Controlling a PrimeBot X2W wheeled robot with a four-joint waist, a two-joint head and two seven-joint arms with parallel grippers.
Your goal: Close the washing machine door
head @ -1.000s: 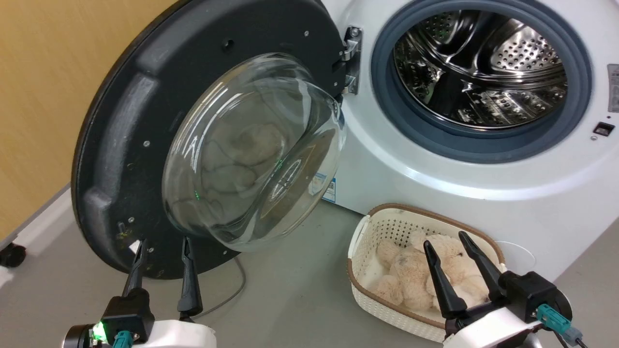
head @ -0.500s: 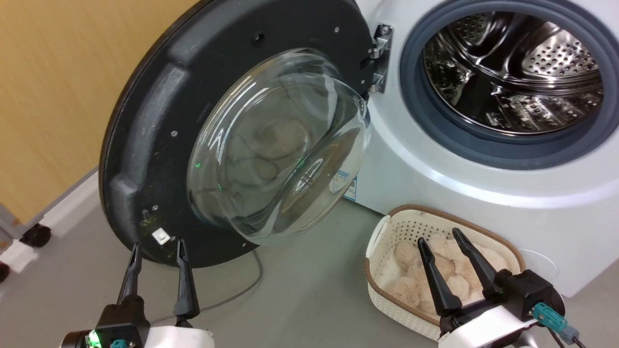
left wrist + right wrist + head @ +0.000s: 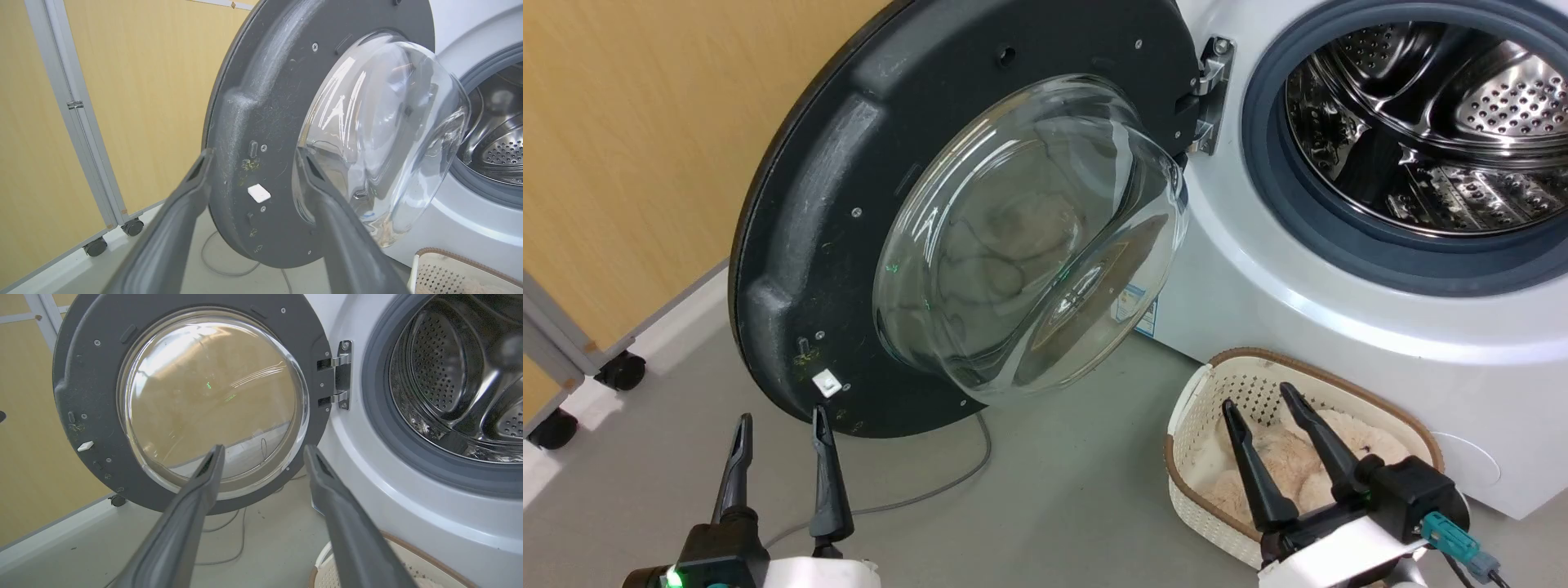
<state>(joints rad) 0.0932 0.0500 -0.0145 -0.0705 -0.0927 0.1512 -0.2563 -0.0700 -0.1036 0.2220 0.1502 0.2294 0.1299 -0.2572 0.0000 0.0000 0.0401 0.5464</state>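
Note:
The washing machine door (image 3: 833, 220) stands swung wide open, its matte black inside and bulging glass bowl (image 3: 1029, 245) facing me; a metal hinge (image 3: 1207, 94) joins it to the white washing machine (image 3: 1258, 269). The steel drum (image 3: 1429, 122) lies exposed inside its grey gasket. My left gripper (image 3: 778, 418) is open just below the door's lower rim, apart from it; in the left wrist view its fingertips frame the door (image 3: 261, 134) near a small white latch piece. My right gripper (image 3: 1259, 395) hangs open over the basket, and the right wrist view shows the door (image 3: 86, 388) and hinge (image 3: 341, 375) ahead.
A white woven basket (image 3: 1201, 408) with beige plush toys sits on the floor before the machine. A grey cable (image 3: 931, 490) curls under the door. A wheeled panel frame (image 3: 572, 359) and a yellow wall stand at the left.
The head camera has turned left, so door, machine and basket slid right in its picture. Both grippers stay open; the left one is still at the same height, just below the door's rim.

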